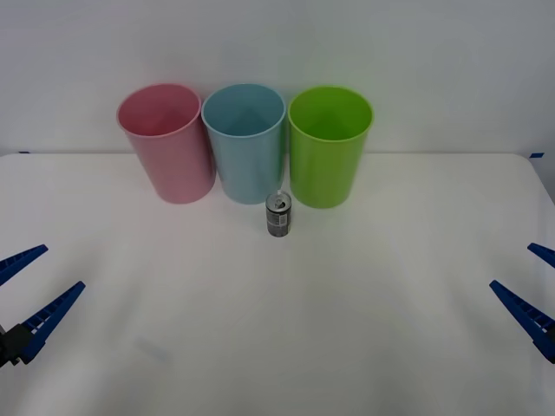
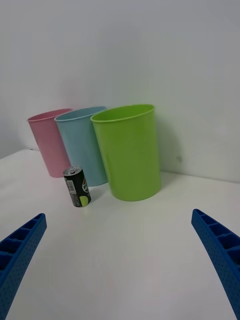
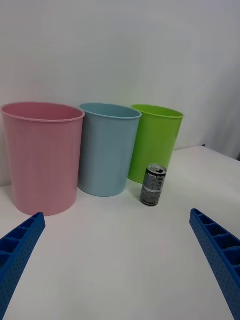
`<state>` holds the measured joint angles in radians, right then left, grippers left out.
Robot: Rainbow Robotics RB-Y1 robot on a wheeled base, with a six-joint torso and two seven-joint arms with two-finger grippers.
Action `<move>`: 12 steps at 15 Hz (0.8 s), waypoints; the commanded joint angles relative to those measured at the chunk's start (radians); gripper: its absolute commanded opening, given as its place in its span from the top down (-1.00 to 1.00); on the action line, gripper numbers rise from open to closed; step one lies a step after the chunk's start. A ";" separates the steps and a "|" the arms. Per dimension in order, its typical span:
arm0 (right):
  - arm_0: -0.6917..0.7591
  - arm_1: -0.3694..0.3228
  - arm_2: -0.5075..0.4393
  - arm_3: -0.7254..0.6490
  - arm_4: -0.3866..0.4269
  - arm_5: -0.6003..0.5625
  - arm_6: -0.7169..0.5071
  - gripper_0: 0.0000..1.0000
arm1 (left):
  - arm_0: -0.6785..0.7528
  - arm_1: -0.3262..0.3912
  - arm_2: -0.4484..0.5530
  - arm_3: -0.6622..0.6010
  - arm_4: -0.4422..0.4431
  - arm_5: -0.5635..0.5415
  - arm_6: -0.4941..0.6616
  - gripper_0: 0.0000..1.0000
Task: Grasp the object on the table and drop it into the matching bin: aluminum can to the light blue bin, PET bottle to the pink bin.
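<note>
1. Counter (image 1: 277, 347): white, carries all items.
2. Bins, far side: pink bin (image 1: 167, 143) left, light blue bin (image 1: 246, 143) centre, green bin (image 1: 328, 146) right.
3. Left claw (image 1: 26, 295), right claw (image 1: 529, 290): spread wide, empty, near edges.
4. Aluminum can (image 1: 278, 216): upright, just before the blue and green bins.

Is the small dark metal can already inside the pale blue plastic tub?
No, the small dark metal can stands upright on the white table, in front of the pale blue plastic tub.

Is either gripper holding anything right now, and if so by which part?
Nothing is held. The left gripper and right gripper are both open and empty, and the aluminum can stands untouched on the table.
</note>
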<state>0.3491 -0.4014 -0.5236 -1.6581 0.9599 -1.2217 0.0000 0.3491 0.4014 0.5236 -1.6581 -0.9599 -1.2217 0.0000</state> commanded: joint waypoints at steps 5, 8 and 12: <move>0.033 0.009 0.008 -0.063 -0.018 0.010 -0.006 -1.00 | 0.000 0.000 0.000 0.000 0.000 0.000 0.000 -1.00; 0.047 0.009 0.047 -0.077 -0.017 0.044 0.005 -1.00 | 0.000 0.000 0.000 0.000 0.000 0.000 0.000 -1.00; 0.042 0.010 0.132 -0.077 0.002 0.108 0.026 -1.00 | 0.000 0.000 0.000 0.000 0.000 0.000 0.000 -1.00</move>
<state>0.3936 -0.3915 -0.4084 -1.7349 0.9553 -1.1275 0.0210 0.3490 0.4014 0.5236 -1.6581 -0.9599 -1.2217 0.0000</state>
